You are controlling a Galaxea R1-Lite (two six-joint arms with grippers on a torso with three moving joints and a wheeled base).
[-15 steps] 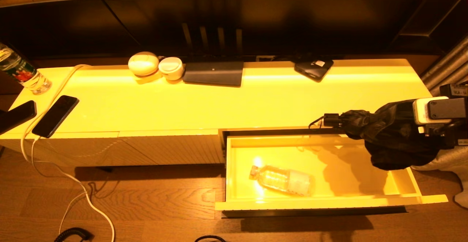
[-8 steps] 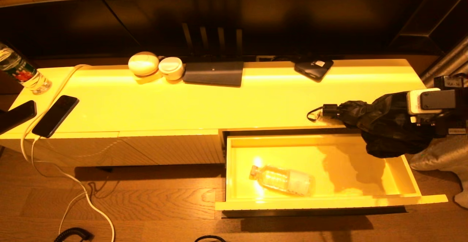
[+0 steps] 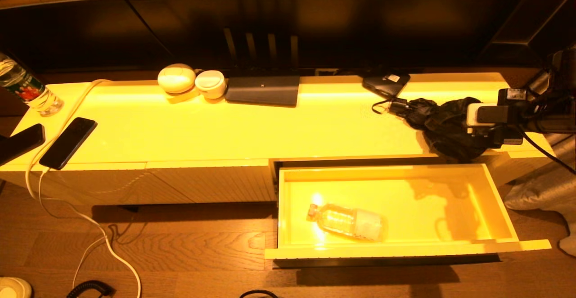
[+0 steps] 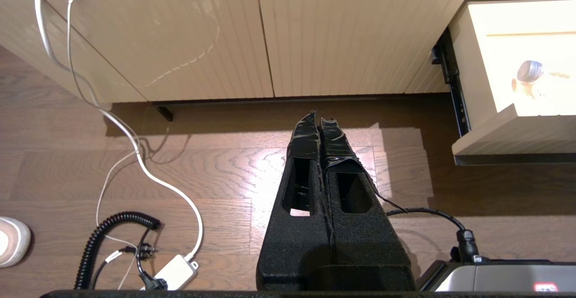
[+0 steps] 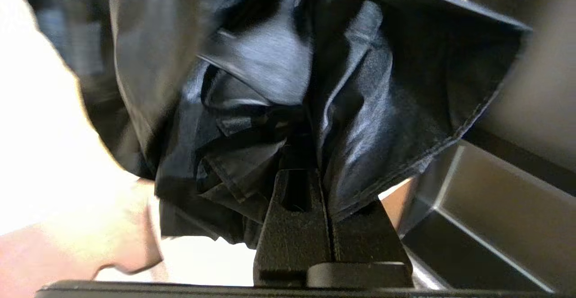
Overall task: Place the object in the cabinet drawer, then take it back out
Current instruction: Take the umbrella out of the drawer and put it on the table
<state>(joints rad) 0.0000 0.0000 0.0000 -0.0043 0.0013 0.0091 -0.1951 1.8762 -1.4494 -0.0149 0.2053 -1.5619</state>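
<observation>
Currently, right gripper (image 5: 330, 176): clamped on umbrella (image 3: 443, 124) fabric, arm reaching in level from the right above the cabinet top (image 3: 270, 127), far of the open drawer (image 3: 495, 199). Umbrella: folded, black, soft loose cloth around a stiff core; likely light, floppy; best held mid-bundle, not by loose cloth. Left gripper (image 4: 320, 129): closed, empty, parked over the floor.

The left gripper (image 4: 320, 120) has two long black fingers with a rough, felt-like surface, each with a rectangular cut-out and wrinkled glossy black tape wrapping the tip. A thin black cable runs behind the jaws to a plug. The right gripper (image 5: 310, 176) shows matching black textured fingers; its wrist carries a white block and small labels.
</observation>
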